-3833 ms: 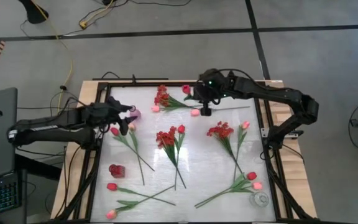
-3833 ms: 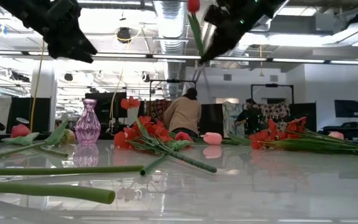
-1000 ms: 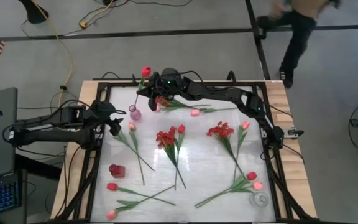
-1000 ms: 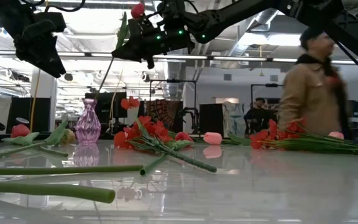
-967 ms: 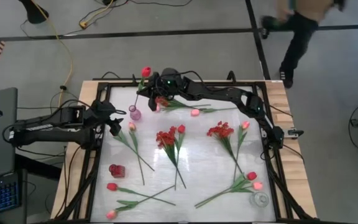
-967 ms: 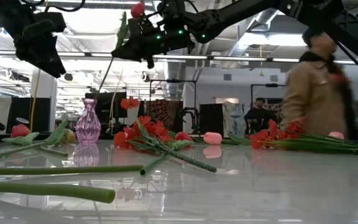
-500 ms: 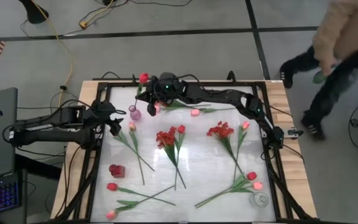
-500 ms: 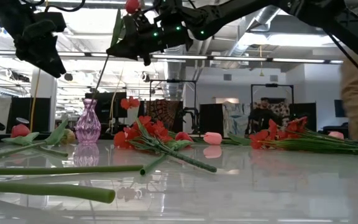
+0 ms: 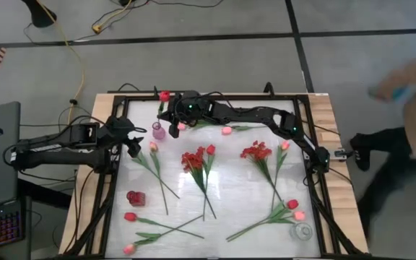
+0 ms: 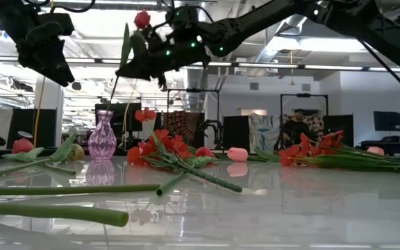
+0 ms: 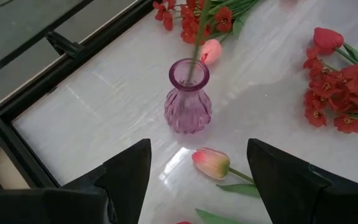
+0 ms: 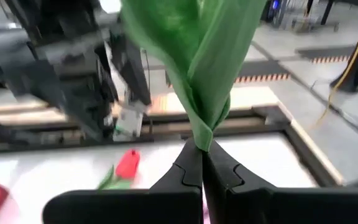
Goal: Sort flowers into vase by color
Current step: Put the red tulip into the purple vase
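The right gripper [image 10: 144, 66] pinches a red tulip [image 10: 142, 19] above the purple vase [image 11: 188, 98], its stem entering the neck. The left gripper [image 11: 197, 180], fingers spread wide and empty, waits near the vase.

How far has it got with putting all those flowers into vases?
Barely begun. No flower stands by itself in a vase yet. In hand: the right tool, shut on a red tulip, has the stem's end inside the mouth of the purple vase. The left tool waits open nearby. Left: every other flower on the table, plus the red vase and clear vase, both empty.
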